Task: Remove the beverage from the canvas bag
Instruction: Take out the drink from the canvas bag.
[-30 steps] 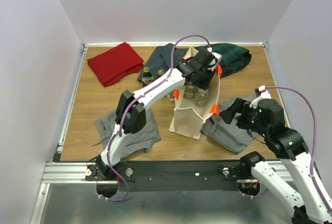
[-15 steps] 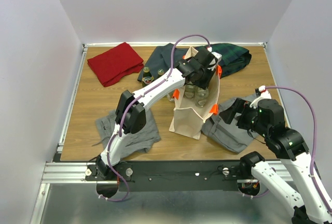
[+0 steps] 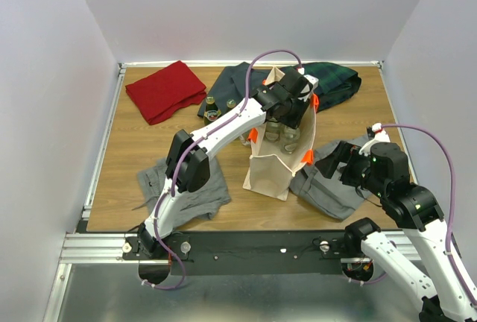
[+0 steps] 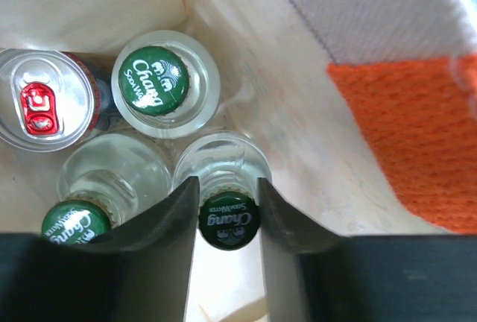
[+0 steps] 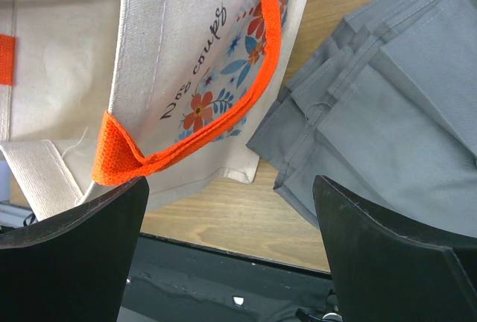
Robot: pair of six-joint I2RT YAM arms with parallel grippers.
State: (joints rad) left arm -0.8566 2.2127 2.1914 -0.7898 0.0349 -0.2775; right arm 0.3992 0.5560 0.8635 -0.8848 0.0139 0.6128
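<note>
Now, the left jaws: we see them almost closed, the two fingers (image 4: 168,225) opening slightly on each side of the green cap of the beverage bottle (image 4: 227,221). We read this as a pinch still being set on the top of its neck.
Left gripper (image 4: 226,188): it reaches from above down into the open mouth of the canvas bag (image 4: 298,98).
Beverage bottle: it stands upright inside the bag, close to the side wall, below the orange handle (image 4: 402,143).
Neighbours: a second bottle (image 4: 158,82), a third bottle (image 4: 71,221) and a can (image 4: 41,106) stand packed just beside it, glass nearly touching glass.
Step in hand: we judge that the grasp is still being set and the lift out of the bag comes next.
How to do it well: we would pull straight up along the axis of the bottle, slowly. The hold will be only on a small smooth cap, so the squeeze must be firm. The bag is taller than the bottles, so the base must rise above the rim before any sideways move. We would stay off the wall and the handle, so that the fabric does not catch.
Risk: the bag may rise with the bottle, or a neighbour may tip.
Right jaws: wide apart, holding nothing.
Right gripper (image 5: 231,184): it hangs high beside the outer wall of the bag, near the grey clothes (image 5: 387,106), and could steady the bag if needed.
</note>
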